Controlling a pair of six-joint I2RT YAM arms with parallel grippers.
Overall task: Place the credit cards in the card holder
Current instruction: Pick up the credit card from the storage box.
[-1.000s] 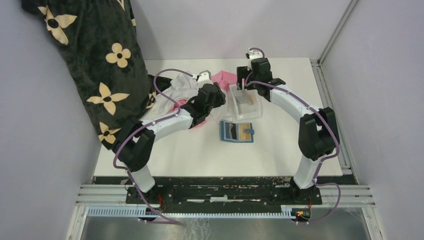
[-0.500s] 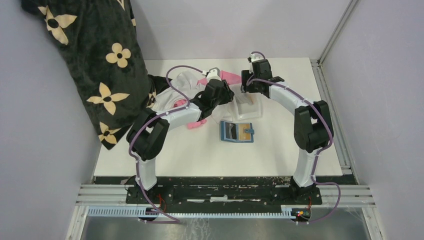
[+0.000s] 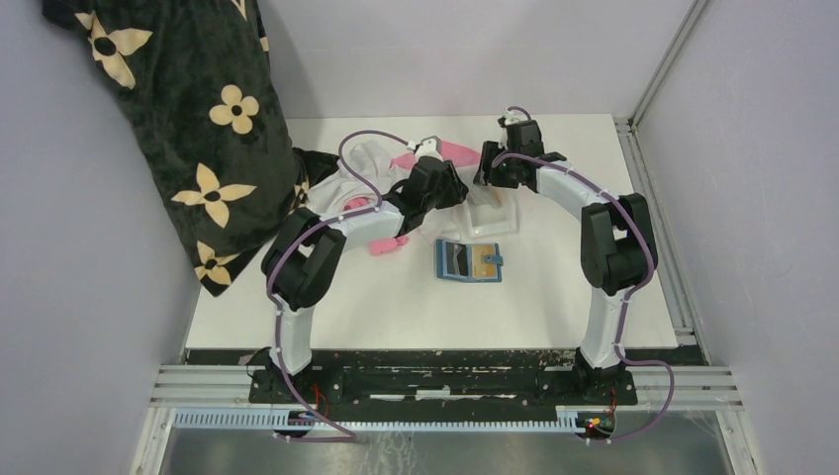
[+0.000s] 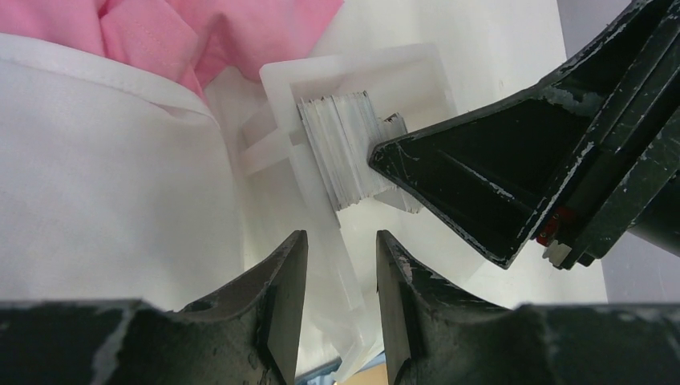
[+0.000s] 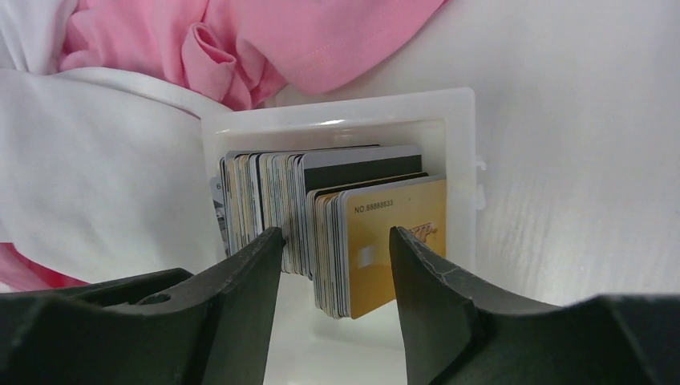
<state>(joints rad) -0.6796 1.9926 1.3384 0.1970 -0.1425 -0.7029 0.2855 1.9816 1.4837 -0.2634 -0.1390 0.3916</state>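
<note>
Gold is the front card of the stack under my right wrist; the cards stand on edge, packed face to face, in the clear tray; grey and silver ones sit behind the gold one, and one shows a dark stripe along its top; my right hand hangs over the far part of the tray with its fingers spread wide and nothing pinched, the stack showing in the gap; from its own camera I cannot tell whether either tip touches a card; from the left wrist one of its fingers shows as a black wedge whose tip is at the side of the stack, touching it or just short of it; my left hand is at the tray's other side, its fingers a little apart, with the tray's rim running down between them; I cannot tell whether the pads press that rim; the wallet lies opened flat on the white bench, just on the near side of the tray and apart from both hands; it is teal at the edges, dark inside on its left half and tan on its right; a pink cloth and a white cloth lie bunched against the tray on my left; a black blanket with cream flowers hangs at the far left.
</note>
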